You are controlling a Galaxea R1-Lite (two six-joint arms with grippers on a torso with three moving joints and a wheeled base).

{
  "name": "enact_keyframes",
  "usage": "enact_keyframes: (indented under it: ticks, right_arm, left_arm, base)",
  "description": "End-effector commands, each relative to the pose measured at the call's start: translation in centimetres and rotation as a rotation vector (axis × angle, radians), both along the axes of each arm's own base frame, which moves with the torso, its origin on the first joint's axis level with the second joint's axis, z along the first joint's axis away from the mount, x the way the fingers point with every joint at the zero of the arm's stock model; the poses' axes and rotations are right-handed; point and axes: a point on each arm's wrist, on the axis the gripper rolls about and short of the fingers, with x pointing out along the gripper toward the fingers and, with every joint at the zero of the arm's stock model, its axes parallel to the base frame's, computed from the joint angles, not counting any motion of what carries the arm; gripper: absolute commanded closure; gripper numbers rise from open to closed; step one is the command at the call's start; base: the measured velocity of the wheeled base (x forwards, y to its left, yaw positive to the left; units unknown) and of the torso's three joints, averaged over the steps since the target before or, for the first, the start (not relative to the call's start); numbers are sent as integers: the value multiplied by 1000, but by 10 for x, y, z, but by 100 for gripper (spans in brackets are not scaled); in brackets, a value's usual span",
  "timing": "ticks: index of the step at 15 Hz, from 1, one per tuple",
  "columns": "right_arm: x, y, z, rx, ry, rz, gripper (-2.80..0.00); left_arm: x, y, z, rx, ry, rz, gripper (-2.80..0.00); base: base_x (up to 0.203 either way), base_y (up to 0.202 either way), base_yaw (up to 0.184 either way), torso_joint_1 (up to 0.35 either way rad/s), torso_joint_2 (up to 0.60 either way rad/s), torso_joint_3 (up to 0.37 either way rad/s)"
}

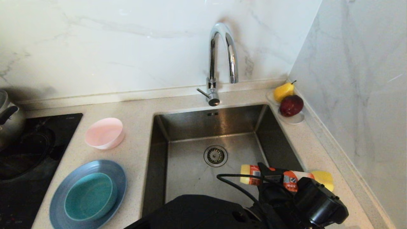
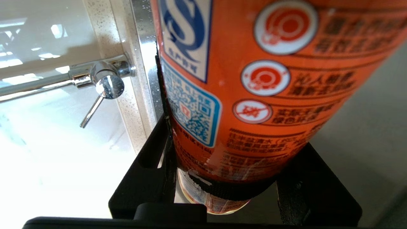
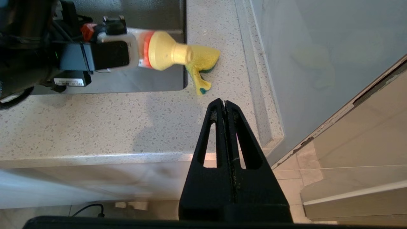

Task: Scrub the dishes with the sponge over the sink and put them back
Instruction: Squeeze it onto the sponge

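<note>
My left gripper (image 1: pixel 270 174) (image 2: pixel 229 178) is shut on an orange dish-soap bottle (image 1: pixel 254 175) (image 2: pixel 254 95) (image 3: pixel 149 52), held level over the sink's (image 1: pixel 190 178) near right corner. The bottle's yellow nozzle end (image 3: pixel 171 54) points at the yellow sponge (image 1: pixel 326 180) (image 3: pixel 205 60), which lies on the counter right of the sink. The grey-blue plate (image 1: pixel 60 190) sits on the counter left of the sink with the teal bowl (image 1: pixel 90 195) in it. The pink bowl (image 1: pixel 105 133) stands behind them. My right gripper (image 3: pixel 224 103) hangs shut and empty above the counter's front edge.
A chrome tap (image 1: pixel 222 54) arches over the sink's back rim, above the drain strainer (image 1: pixel 215 156). A pear (image 1: pixel 284 91) and a red apple (image 1: pixel 291 105) rest on a white dish in the back right corner. A black hob (image 1: pixel 28 159) with a kettle (image 1: pixel 9 121) is at left.
</note>
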Motion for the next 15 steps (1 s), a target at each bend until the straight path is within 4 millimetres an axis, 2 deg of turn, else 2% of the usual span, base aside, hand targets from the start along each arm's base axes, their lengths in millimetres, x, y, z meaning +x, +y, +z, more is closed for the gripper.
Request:
enact_keyframes:
  ticks: [1, 7, 12, 15]
  right_arm:
    - [0, 0, 0, 0, -1, 2, 0]
    - [0, 0, 0, 0, 0, 2, 0]
    - [0, 0, 0, 0, -1, 2, 0]
    - [0, 0, 0, 0, -1, 2, 0]
  left_arm:
    - [0, -1, -5, 19, 0, 5, 0]
    - [2, -2, -3, 42, -11, 17, 0]
    - [6, -9, 13, 96, -36, 3, 0]
    - [10, -10, 13, 104, -38, 5, 0]
  base:
    - [0, 0, 0, 0, 0, 0]
    - [0, 0, 0, 0, 0, 0]
    - [0, 0, 0, 0, 0, 0]
    - [0, 0, 0, 0, 0, 0]
